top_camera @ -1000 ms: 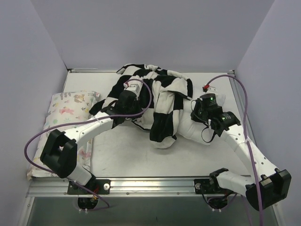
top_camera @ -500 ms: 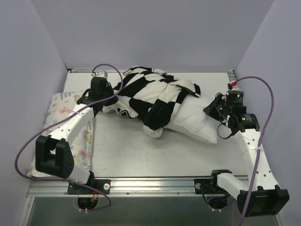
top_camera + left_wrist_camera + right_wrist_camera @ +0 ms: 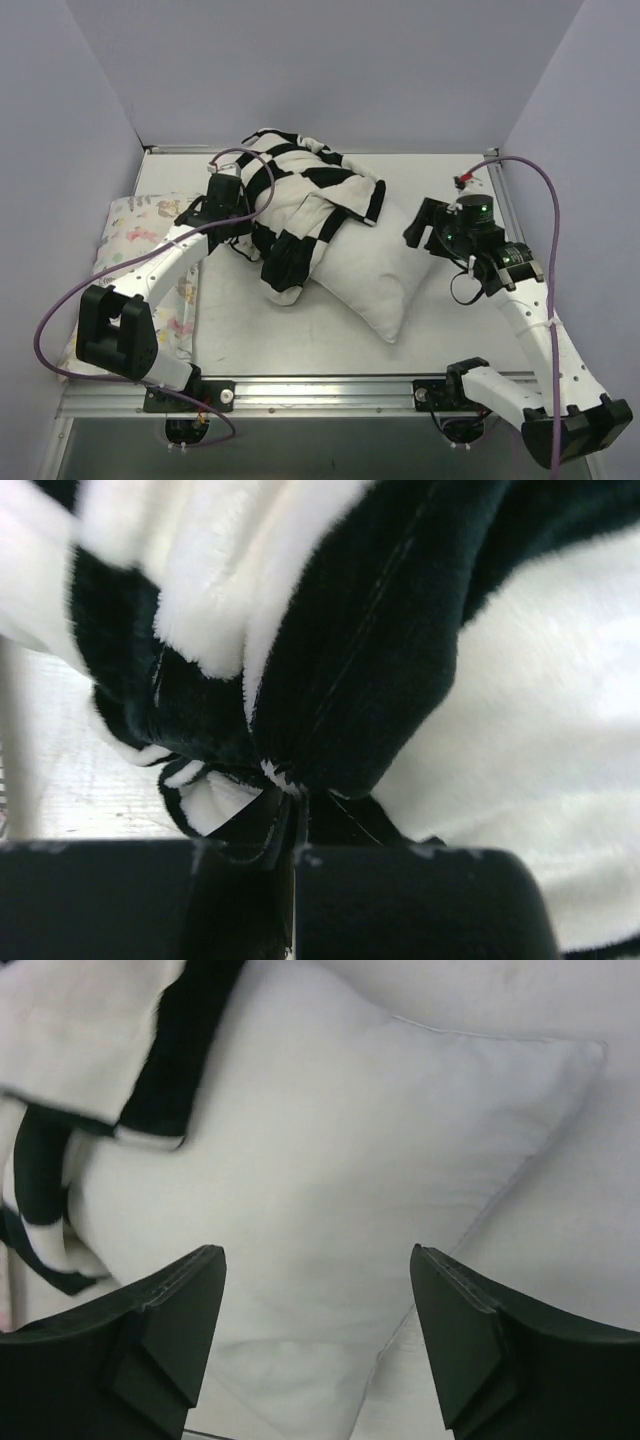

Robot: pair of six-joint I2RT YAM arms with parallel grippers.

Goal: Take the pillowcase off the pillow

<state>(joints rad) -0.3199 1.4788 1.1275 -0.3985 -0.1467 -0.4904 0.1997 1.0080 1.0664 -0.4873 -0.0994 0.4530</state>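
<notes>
The black and white checked pillowcase (image 3: 300,195) is bunched over the far left end of the white pillow (image 3: 375,275), whose bare end points toward the front of the table. My left gripper (image 3: 238,215) is at the pillowcase's left edge, shut on a fold of it. In the left wrist view the left gripper (image 3: 295,825) pinches the dark seam of the pillowcase (image 3: 380,630). My right gripper (image 3: 422,228) hangs just right of the pillow, open. In the right wrist view the right gripper (image 3: 315,1260) stands wide above the pillow (image 3: 330,1140), holding nothing, with the pillowcase (image 3: 90,1050) at upper left.
A pastel floral pillow (image 3: 140,235) lies along the left wall under the left arm. Lilac walls close in the back and both sides. A metal rail (image 3: 320,390) runs along the near edge.
The right gripper has opened and let go of the pillow. The pillow's bare end has swung toward the front. The left gripper stays shut on the pillowcase and has shifted left.
</notes>
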